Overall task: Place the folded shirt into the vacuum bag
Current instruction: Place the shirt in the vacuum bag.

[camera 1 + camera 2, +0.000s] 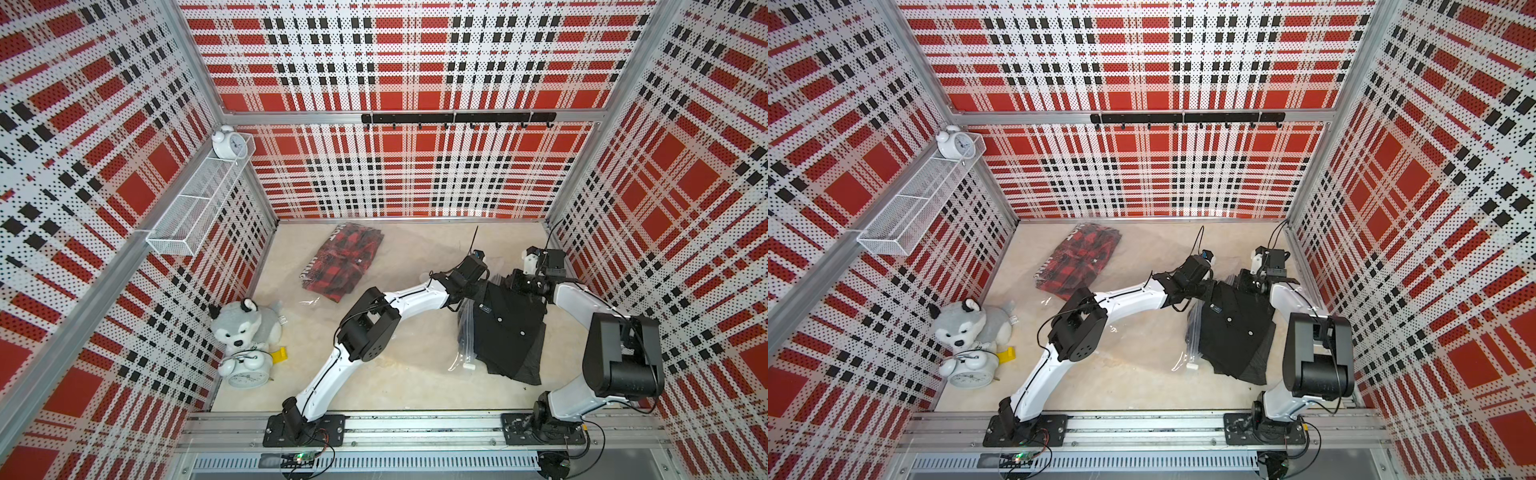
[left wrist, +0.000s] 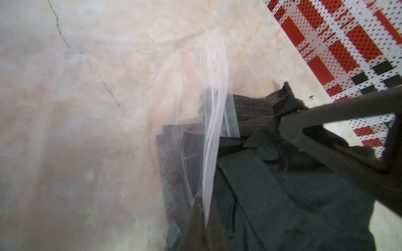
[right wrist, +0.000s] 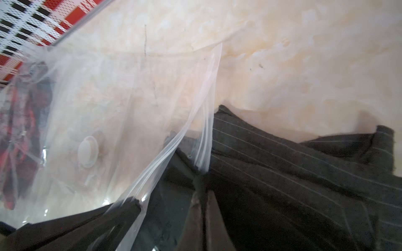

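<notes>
The folded shirt (image 1: 507, 328), black w/ white buttons, is seen lying flat on the table (image 1: 415, 374) on the right side, between the two arms and near the right wall. The vacuum bag (image 3: 130, 97) is spread beside it toward the table's middle. Its clear film overlaps the shirt's edge on the left arm's side, where dark cloth is seen through the plastic. Most of the shirt is left outside the bag. The L gripper (image 2: 201, 204) is pressed together, w/ a fold of the bag's mouth edge pinched at its tips. The R gripper (image 3: 202, 184) is likewise pressed together on the bag's zip strip, just above the shirt. Both are placed at the shirt's far end, close to each other. The valve disc (image 3: 88, 151) is seen on the bag's upper film, well apart from the mouth. The white slider clip (image 1: 468, 367) is found at the near corner of the bag. A red plaid garment (image 1: 345, 262) is viewed through the film near the back wall; whether it is inside can't be told. A plush husky (image 1: 243, 322) and an alarm clock (image 1: 245, 372) are set in the left corner.
</notes>
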Robot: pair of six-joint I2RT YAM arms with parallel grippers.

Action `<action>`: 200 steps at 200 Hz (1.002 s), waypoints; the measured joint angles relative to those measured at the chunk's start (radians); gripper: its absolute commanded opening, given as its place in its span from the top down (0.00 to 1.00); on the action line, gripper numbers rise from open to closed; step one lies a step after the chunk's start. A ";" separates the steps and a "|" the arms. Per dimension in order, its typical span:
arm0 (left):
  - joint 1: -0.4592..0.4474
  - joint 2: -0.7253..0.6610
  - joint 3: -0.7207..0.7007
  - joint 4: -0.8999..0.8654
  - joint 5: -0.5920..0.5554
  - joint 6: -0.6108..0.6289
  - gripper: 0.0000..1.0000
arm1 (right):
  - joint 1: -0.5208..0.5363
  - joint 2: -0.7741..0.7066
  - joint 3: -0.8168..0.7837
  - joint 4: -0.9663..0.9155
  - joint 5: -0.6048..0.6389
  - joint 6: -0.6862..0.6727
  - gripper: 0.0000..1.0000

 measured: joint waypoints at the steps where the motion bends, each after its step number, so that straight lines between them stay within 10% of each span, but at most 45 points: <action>1: 0.000 -0.001 0.000 0.000 0.000 0.000 1.00 | 0.000 -0.002 -0.002 0.001 -0.001 0.001 1.00; 115: 0.000 -0.053 -0.037 0.027 0.006 -0.024 1.00 | 0.021 -0.222 -0.055 0.034 0.006 0.055 1.00; 200: -0.004 -0.053 -0.038 0.039 0.042 -0.036 1.00 | 0.021 -0.116 -0.067 0.087 -0.011 0.062 1.00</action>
